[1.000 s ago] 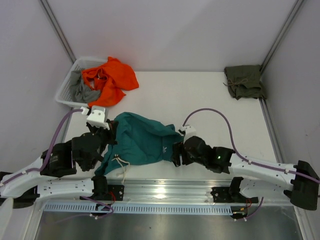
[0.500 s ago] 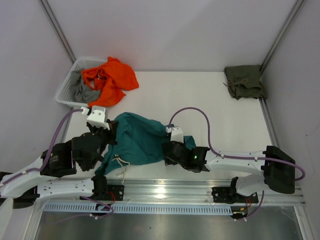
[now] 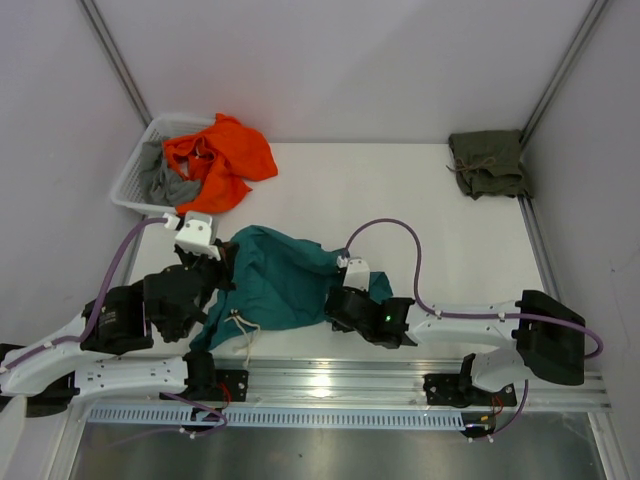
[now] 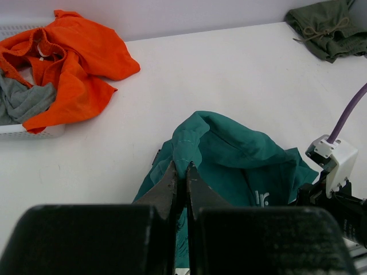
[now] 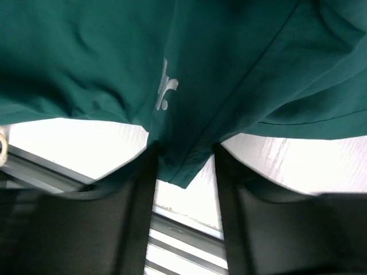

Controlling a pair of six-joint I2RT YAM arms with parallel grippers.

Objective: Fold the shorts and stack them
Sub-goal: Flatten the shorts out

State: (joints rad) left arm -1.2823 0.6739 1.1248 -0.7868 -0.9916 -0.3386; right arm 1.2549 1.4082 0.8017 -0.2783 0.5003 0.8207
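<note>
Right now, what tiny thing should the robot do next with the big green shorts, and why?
Probably finish closing the right gripper, then draw the two grippers apart to stretch the teal shorts flat. The left gripper is shut on a raised fold, the right gripper is still closing on a hem, and the cloth between them is bunched and wrinkled, so it is not ready for a neat fold.

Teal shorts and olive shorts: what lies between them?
Between the teal shorts and olive shorts lies bare table, crossed only by a purple cable; top view shows it.

Orange garment and grey garment in white basket
</note>
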